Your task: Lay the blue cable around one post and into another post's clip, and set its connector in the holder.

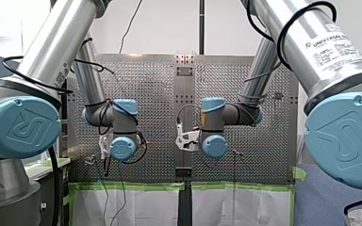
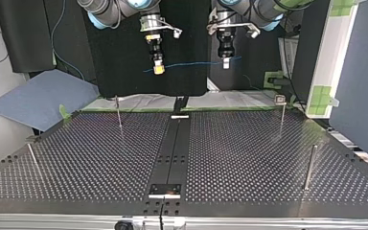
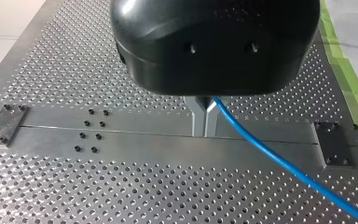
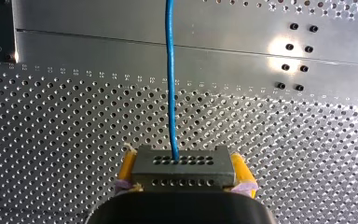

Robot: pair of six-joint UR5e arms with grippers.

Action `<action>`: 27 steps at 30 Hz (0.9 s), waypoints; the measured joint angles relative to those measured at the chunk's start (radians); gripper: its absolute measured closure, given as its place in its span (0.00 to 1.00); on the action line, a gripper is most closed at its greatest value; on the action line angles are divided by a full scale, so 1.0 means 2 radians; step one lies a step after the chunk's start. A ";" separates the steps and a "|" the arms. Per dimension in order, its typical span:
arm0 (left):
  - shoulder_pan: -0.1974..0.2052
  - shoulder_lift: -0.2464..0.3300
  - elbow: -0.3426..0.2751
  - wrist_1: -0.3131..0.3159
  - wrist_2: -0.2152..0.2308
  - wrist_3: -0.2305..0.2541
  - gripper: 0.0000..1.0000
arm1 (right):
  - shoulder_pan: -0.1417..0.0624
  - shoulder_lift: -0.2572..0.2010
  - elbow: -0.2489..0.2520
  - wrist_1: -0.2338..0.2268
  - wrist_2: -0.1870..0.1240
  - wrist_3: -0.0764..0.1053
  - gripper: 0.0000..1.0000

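Observation:
High above the perforated table [image 2: 249, 158], the blue cable [image 2: 191, 63] hangs stretched between my two grippers. In the left wrist view my left gripper [image 3: 204, 131] has its metal fingers shut on the cable [image 3: 270, 156], which trails away to one side. My right gripper [image 4: 182, 163] clamps the grey connector [image 4: 182, 173] between its yellow pads, and the cable [image 4: 170, 84] runs straight ahead from it. In the top view my right gripper [image 2: 158, 68] is at the left and my left gripper [image 2: 225, 62] at the right.
Thin posts stand on the table: one at the back left [image 2: 118, 112], one at the back right with a small clip head [image 2: 280, 99], a thicker one at the right [image 2: 309, 167] and a leaning one at the left [image 2: 32, 158]. A small bracket [image 2: 165, 190] sits on the centre rail.

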 joint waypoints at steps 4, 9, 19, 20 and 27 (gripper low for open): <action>0.002 -0.003 0.002 0.003 0.000 0.001 1.00 | 0.000 0.000 0.000 0.000 0.000 0.000 1.00; 0.006 -0.022 0.004 0.008 0.001 0.001 1.00 | 0.000 -0.001 0.000 0.000 0.001 0.000 1.00; 0.006 -0.065 0.004 0.008 0.001 0.002 1.00 | 0.000 -0.001 0.001 0.000 0.001 0.000 1.00; 0.006 -0.068 0.004 0.008 0.001 0.002 1.00 | 0.000 -0.001 0.001 0.000 0.001 0.000 1.00; 0.006 -0.076 0.004 0.008 0.001 0.002 1.00 | 0.000 0.000 0.000 0.000 0.001 0.000 1.00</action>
